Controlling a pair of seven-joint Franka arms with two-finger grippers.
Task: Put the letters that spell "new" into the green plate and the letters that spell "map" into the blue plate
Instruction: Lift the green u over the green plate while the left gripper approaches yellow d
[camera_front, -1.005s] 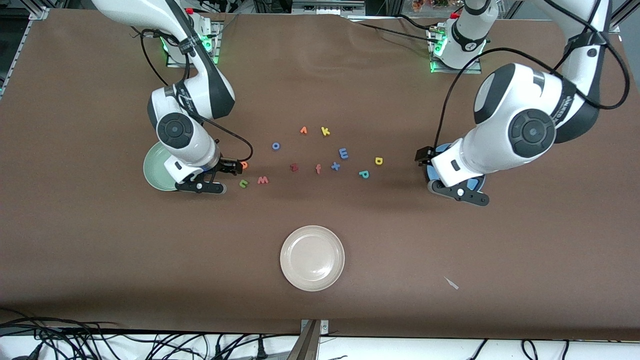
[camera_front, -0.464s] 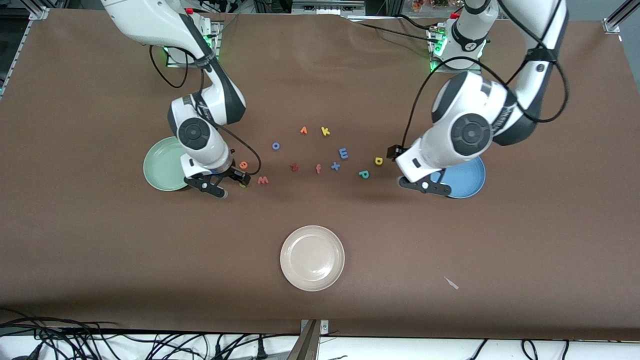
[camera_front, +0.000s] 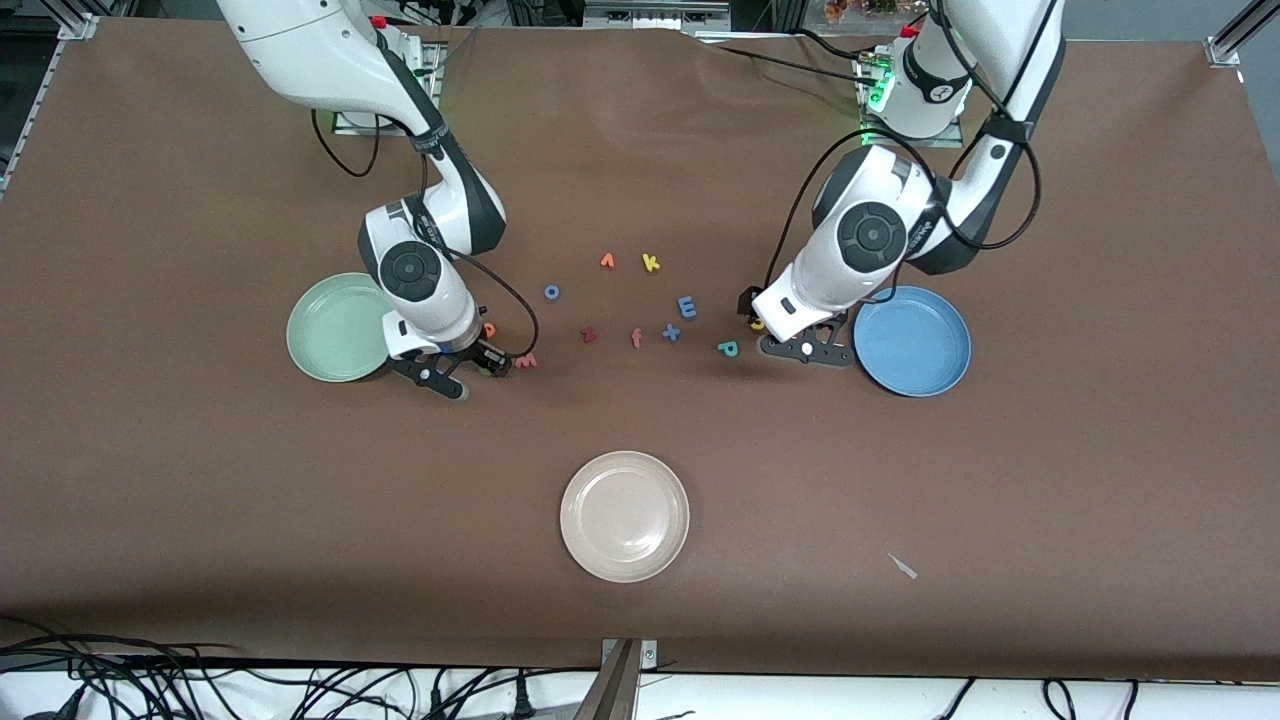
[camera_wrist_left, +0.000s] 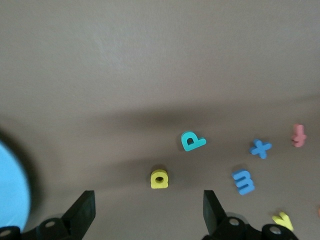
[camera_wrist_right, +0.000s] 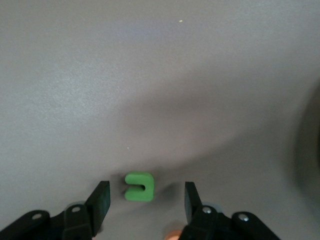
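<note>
The right gripper (camera_wrist_right: 143, 200) is lowered over the table beside the green plate (camera_front: 335, 327), fingers (camera_wrist_right: 100, 197) spread, with the green "n" (camera_wrist_right: 138, 186) lying between them, ungrasped. The left gripper (camera_wrist_left: 149, 210) is held over the yellow "a" (camera_wrist_left: 159, 178) near the blue plate (camera_front: 912, 341), fingers released. The teal "p" (camera_wrist_left: 192, 141) lies at the "a"'s one o'clock in the left wrist view. Both plates are seen bare.

A high front camera faces both robot bases at 12 o'clock, covering the whole table (camera_front: 200, 500). Each wrist camera looks down close at the tabletop between its fingers, on lettered patches the front view shares.
</note>
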